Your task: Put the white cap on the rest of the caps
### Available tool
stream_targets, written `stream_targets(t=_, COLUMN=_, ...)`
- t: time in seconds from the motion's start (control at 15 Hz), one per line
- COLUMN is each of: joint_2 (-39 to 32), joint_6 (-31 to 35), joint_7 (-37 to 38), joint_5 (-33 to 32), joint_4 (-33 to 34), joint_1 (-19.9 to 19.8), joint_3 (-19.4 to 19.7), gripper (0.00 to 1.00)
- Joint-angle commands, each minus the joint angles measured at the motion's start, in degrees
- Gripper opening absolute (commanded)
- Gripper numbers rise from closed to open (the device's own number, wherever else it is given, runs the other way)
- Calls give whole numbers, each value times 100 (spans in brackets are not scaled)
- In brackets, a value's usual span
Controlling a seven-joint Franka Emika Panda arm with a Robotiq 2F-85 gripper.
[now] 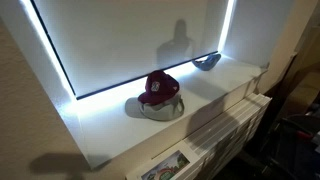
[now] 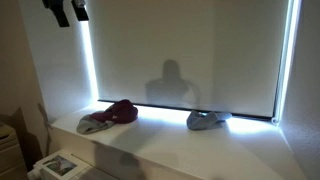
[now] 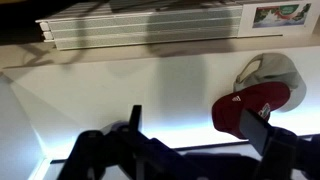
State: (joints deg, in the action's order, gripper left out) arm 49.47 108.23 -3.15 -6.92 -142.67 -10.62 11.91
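Note:
The white cap looks bluish-grey in both exterior views point(image 1: 207, 62) point(image 2: 205, 120). It lies alone on the white ledge point(image 1: 110, 135) by the lit blind. The rest of the caps is a maroon cap point(image 1: 158, 88) point(image 2: 121, 111) point(image 3: 250, 106) lying over a light grey cap point(image 1: 150, 108) point(image 2: 94, 125) point(image 3: 268, 70). The pile sits well apart from the white cap along the ledge. My gripper point(image 2: 66, 12) point(image 3: 195, 128) is open and empty, high above the ledge near the pile. The white cap is partly hidden behind the left finger in the wrist view.
A backlit roller blind point(image 2: 190, 50) forms a wall behind the ledge. A slatted radiator cover point(image 1: 228, 128) point(image 3: 140, 25) runs along the ledge's front. A printed picture point(image 1: 165, 166) point(image 3: 281, 14) lies beside the slats. A dark chair or stand point(image 1: 295, 120) is near one end.

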Motion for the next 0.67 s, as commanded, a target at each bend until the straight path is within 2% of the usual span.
stream_targets(t=0.0, joint_2=-9, joint_6=-7, joint_7=-17, joint_5=19, joint_4=10, joint_1=-25, joint_3=-17, gripper=100)
stream_targets(t=0.13, joint_2=311, joint_6=210, joint_7=167, joint_5=-83, joint_4=-337, joint_1=-89, joint_3=-235, gripper=100)
stream_targets(t=0.27, joint_2=286, joint_6=448, joint_7=735, joint_5=89, joint_4=-303, joint_1=-247, joint_3=-266, gripper=100)
stream_targets(t=0.33, joint_2=143, joint_6=463, joint_7=886, joint_5=119, joint_4=-116, joint_1=-333, joint_3=-130, gripper=100)
stream_targets(t=0.4, joint_2=-280, joint_6=534, joint_7=775, joint_5=22, joint_4=277, joint_1=-454, joint_3=248, gripper=100)
stream_targets(t=0.6, joint_2=-1023, joint_6=1163, joint_7=959, joint_5=83, joint_4=839, joint_1=-727, joint_3=717, gripper=100)
